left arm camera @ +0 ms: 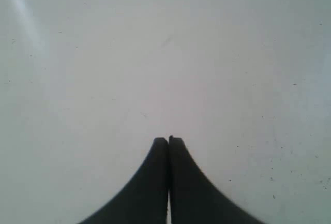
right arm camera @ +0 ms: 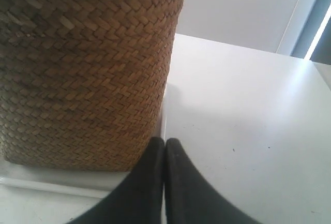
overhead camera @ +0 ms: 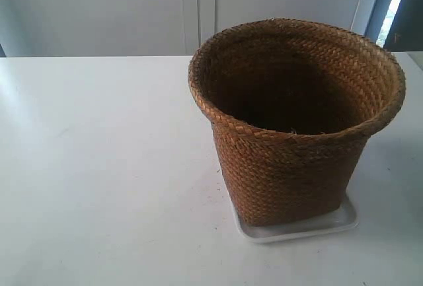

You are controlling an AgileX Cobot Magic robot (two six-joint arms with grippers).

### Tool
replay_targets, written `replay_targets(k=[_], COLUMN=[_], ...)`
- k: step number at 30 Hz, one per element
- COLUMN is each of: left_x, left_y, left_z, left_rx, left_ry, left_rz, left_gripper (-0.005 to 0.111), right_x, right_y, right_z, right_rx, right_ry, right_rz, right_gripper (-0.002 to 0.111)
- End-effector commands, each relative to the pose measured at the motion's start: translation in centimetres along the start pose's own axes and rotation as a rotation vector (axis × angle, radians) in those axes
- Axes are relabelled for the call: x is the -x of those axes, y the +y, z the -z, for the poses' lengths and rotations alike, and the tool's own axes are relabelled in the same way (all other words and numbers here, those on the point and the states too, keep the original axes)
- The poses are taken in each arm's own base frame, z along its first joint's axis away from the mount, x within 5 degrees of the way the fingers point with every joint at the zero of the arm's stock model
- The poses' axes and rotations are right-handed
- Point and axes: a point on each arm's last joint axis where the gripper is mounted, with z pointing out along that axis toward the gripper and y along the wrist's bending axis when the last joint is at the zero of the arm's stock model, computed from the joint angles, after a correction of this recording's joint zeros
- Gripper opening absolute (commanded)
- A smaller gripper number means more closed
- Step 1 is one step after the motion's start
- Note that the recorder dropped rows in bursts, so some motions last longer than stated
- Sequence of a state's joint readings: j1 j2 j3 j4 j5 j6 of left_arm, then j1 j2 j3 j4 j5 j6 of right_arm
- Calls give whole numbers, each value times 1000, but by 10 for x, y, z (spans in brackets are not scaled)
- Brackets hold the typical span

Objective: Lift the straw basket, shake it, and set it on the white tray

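Note:
The brown woven straw basket (overhead camera: pixel 291 127) stands upright on the white tray (overhead camera: pixel 330 225), right of the table's middle in the exterior view; its inside looks dark. No arm shows in that view. In the right wrist view the basket's wall (right arm camera: pixel 83 69) fills much of the frame, with the tray's rim (right arm camera: pixel 51 180) under it. My right gripper (right arm camera: pixel 165 142) is shut on nothing, its tips close beside the basket's lower corner. My left gripper (left arm camera: pixel 168 140) is shut too, holding nothing, over bare white tabletop with no basket in its view.
The white table (overhead camera: pixel 99 167) stretches wide to the left of the basket in the exterior view. A pale wall with a panel seam (overhead camera: pixel 198 8) stands behind its far edge, and a dark window strip (overhead camera: pixel 400 2) is at the back right.

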State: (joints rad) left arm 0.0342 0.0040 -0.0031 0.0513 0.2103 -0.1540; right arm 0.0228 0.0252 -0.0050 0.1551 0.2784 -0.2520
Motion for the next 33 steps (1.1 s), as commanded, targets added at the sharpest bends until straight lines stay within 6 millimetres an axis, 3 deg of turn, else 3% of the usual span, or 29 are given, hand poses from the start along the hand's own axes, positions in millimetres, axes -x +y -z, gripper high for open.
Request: replay_targets(k=[1,33], left_x=[-1,-1], left_y=[0,0], left_z=[0,0], left_rx=[2,2], left_ry=[-3,-3], left_rz=[-2,-4], left_gripper=[0,0], right_x=[-2,-6], right_y=[0,-4], right_z=[0,0], right_rx=[-2,-44], right_ry=[7,49], right_rz=[-26,7], right_gripper=[0,0])
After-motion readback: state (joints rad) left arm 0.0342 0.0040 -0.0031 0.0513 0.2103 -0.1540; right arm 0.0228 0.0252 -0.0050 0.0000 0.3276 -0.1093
